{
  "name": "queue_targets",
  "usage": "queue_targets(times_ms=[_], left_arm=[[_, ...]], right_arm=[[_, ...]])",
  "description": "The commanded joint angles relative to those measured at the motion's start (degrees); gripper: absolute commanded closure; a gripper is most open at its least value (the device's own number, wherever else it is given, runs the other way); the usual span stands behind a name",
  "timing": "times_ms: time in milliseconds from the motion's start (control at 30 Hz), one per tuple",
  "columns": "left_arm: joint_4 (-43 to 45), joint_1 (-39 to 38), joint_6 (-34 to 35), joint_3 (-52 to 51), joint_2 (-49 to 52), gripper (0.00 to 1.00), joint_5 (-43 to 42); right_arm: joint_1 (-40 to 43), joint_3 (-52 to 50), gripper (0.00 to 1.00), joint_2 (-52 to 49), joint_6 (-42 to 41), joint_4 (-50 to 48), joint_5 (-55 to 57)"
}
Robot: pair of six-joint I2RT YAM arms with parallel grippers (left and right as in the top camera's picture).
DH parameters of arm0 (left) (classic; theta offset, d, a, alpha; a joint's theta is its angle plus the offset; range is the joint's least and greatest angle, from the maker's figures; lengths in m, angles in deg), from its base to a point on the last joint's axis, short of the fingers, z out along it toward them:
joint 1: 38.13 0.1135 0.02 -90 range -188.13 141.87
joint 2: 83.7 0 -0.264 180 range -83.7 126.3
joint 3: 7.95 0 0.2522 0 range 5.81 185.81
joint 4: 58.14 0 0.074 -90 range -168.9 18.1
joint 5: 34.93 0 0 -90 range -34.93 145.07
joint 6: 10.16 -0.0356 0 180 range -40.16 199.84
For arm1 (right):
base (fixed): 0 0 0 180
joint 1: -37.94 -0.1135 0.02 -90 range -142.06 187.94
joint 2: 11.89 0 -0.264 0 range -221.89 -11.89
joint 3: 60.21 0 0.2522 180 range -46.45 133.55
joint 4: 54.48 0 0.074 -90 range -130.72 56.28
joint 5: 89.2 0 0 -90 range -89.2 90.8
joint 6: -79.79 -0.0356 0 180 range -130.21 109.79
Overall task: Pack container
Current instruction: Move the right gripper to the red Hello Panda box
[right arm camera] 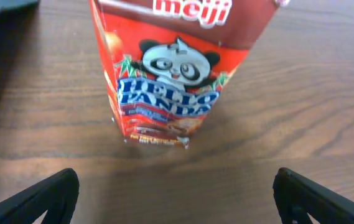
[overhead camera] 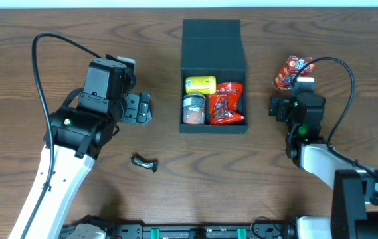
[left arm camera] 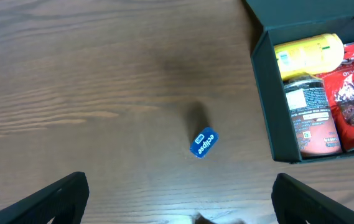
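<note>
Teal-black container (overhead camera: 212, 41): open, three snacks inside.
Hello Panda box (right arm camera: 170, 68): outside, upper right overhead.
Blue gum pack (left arm camera: 203, 142): outside.
Left tool (left arm camera: 180, 183), right tool (right arm camera: 177, 180): both spread, empty.

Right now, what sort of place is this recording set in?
Probably a robot test bench: a wood-grain table, a left arm and right arm mounted at it, and a container holding snacks. The room beyond is out of view.
</note>
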Motion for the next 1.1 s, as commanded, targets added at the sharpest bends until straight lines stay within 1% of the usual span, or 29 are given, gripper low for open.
queue_targets(times_ms=[0,367,633,1067], left_arm=[[0.2,0.2,-0.8,-0.1,0.0,0.05,-0.2],[0.2,0.2,-0.8,-0.1,0.0,0.05,-0.2],[0.2,0.2,-0.8,-0.1,0.0,0.05,-0.3],[0.3,0.2,-0.8,-0.1,0.0,0.05,-0.3]], right_arm=[[1.2,-0.2,0.01,-2.2,0.5,-2.2,-0.4],[1.7,0.0,0.01,-9.0,0.5,-12.2,-0.4],[2.0,3.1,0.01,-12.3,1.4,-13.3,-1.0],[2.0,5.5,0.01,-12.5,1.4,-13.3,-1.9]])
